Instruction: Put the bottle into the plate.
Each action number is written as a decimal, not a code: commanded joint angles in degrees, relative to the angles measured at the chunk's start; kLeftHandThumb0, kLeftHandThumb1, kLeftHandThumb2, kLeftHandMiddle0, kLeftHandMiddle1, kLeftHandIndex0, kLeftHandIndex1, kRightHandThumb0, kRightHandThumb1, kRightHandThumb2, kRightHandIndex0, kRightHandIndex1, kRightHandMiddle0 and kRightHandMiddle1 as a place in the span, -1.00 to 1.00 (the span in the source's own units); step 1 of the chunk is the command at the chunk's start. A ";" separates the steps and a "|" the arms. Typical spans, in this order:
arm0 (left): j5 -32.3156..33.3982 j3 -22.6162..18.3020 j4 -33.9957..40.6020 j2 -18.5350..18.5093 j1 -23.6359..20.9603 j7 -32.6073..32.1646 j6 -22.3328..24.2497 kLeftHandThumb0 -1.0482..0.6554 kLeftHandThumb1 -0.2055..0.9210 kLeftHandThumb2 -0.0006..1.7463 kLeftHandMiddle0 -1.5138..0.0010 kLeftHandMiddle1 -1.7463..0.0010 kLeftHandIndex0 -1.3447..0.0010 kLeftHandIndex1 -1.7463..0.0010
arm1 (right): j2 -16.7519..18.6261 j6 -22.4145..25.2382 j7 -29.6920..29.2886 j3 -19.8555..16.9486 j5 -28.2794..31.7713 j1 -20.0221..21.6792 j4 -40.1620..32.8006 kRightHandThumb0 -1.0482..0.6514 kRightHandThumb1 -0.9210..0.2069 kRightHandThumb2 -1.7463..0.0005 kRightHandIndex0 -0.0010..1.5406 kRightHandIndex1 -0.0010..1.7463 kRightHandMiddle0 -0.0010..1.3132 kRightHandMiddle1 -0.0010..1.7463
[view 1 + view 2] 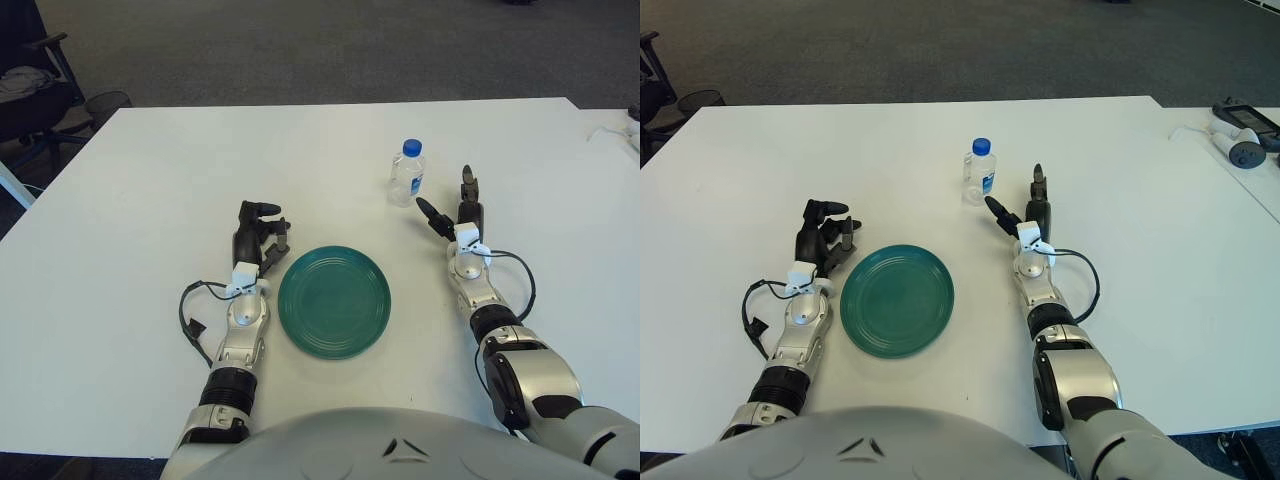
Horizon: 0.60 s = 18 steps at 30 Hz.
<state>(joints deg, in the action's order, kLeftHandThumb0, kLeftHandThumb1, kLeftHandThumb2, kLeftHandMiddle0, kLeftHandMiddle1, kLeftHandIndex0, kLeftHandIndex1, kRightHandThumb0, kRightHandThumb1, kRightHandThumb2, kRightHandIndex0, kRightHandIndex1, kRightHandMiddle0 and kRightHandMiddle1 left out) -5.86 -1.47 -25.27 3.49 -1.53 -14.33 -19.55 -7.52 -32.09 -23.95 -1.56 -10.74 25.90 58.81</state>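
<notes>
A small clear bottle with a blue cap stands upright on the white table, beyond the plate and to its right. A round teal plate lies flat near the table's front, between my two hands. My right hand is just right of the bottle and a little nearer, fingers spread open, not touching it. My left hand shows just left of the plate, fingers curled and holding nothing.
The white table spreads wide around the objects. A black office chair stands off the far left corner. A grey-and-white device lies on a neighbouring table at the far right.
</notes>
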 commanded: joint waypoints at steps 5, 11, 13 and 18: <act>0.20 -0.72 -3.33 -0.27 3.93 -0.11 2.29 -0.20 0.70 -0.13 0.17 -0.33 0.56 -1.00 | -0.31 1.72 1.22 1.41 -1.14 -2.04 2.99 -0.99 -0.99 0.83 -0.94 -0.98 -1.00 -1.00; 0.31 -0.67 -3.58 -0.26 3.89 0.17 2.07 -0.20 0.70 -0.13 0.18 -0.33 0.56 -1.00 | -0.27 1.84 1.10 2.27 -2.08 -1.53 3.61 -0.99 -0.99 0.85 -0.94 -0.98 -1.00 -1.00; 0.31 -0.64 -3.58 -0.28 3.86 0.23 2.10 -0.20 0.70 -0.13 0.18 -0.33 0.56 -1.00 | -0.30 1.93 1.23 2.64 -2.39 -1.40 3.69 -1.00 -1.00 0.85 -0.94 -0.98 -1.00 -1.00; 0.32 -0.60 -3.63 -0.30 3.76 0.33 1.99 -0.20 0.70 -0.13 0.19 -0.33 0.56 -1.00 | -0.03 1.85 0.93 3.88 -3.44 -1.13 3.52 -1.00 -1.00 0.84 -0.95 -0.98 -1.00 -1.00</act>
<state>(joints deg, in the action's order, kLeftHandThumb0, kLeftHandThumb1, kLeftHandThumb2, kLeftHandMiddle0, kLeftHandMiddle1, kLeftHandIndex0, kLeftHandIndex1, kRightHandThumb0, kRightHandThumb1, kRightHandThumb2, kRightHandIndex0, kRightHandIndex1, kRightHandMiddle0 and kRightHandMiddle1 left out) -5.67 -1.63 -25.37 3.55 -1.53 -14.24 -19.68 -8.29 -32.01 -23.34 1.25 -13.08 26.75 60.11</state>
